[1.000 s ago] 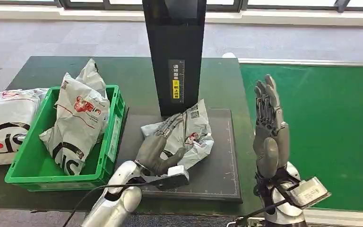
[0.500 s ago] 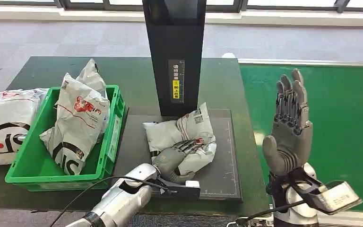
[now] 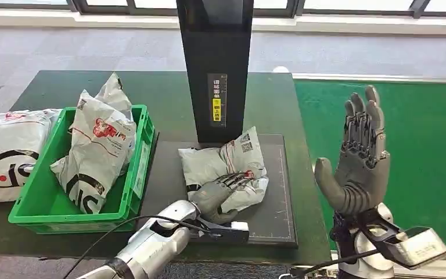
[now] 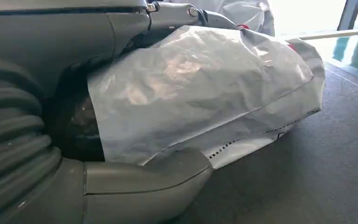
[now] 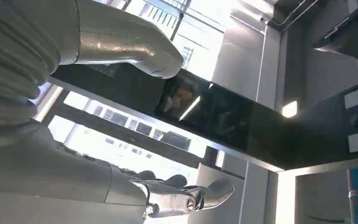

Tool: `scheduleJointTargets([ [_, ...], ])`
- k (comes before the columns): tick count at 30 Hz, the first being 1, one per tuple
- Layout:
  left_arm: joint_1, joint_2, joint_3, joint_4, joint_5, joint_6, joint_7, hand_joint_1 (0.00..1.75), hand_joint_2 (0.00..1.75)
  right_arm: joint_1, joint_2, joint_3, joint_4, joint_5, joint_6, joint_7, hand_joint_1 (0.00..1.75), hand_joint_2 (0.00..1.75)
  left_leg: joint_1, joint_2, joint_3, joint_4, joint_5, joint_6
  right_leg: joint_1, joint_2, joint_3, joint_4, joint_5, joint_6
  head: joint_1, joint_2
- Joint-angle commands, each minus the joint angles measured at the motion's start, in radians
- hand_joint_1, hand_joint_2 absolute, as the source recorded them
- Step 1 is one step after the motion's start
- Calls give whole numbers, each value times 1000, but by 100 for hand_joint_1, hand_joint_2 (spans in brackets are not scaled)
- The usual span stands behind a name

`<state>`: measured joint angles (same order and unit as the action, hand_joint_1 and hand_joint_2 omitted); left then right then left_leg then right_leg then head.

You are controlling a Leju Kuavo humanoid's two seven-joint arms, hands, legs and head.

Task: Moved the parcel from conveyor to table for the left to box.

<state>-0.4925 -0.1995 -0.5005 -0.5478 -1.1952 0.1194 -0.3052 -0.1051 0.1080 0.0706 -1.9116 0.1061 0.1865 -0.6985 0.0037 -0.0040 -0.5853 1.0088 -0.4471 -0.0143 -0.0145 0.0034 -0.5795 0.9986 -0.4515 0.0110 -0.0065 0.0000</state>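
Head view: the left hand (image 3: 218, 196) rests open on the parcel (image 3: 223, 168) on the dark mat (image 3: 279, 197), thumb beneath, fingers on top. Close the hand firmly; lift before carrying left, clearing the bin (image 3: 136, 174) wall. The right hand (image 3: 360, 157) stands raised over the conveyor (image 3: 424, 145), fingers apart, holding nothing.

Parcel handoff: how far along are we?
Done: the parcel is off the green conveyor and lies on the dark mat on the table; the right robot hand is raised over the belt, fingers apart, holding nothing. In hand: the left robot hand rests open on the parcel's near edge. Left: lifting it into the green bin, which already holds one bag.
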Motion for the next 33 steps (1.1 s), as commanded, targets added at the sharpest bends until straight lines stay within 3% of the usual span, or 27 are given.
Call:
scheduleJointTargets([
  [1, -7, 23, -48, 81, -5, -14, 8, 0, 175, -12, 14, -48, 3, 0, -1, 0, 0, 175, 0, 1, 1, -1, 1, 0, 0, 0, 1, -1, 1, -1, 0, 0],
  [28, -4, 18, -46, 62, -8, 13, 6, 0, 175, -2, 13, -42, -7, 6, -8, 0, 0, 175, 0, 1, 2, -1, 1, 0, 1, 0, 2, -2, 1, -1, 0, 0],
  [29, -2, 16, -39, 49, -6, 38, 9, 175, 175, 3, 14, -41, -11, 7, -11, 0, 0, 175, 0, 0, 2, -1, 0, 0, 0, 0, 2, -1, 0, 0, 0, 0],
  [33, 10, 16, -17, -25, -13, 159, 5, 175, 175, 23, 13, -37, -33, 9, -22, 0, 0, 175, 0, 0, 1, -1, 1, 0, 0, 0, 1, -1, 1, -1, 0, 0],
])
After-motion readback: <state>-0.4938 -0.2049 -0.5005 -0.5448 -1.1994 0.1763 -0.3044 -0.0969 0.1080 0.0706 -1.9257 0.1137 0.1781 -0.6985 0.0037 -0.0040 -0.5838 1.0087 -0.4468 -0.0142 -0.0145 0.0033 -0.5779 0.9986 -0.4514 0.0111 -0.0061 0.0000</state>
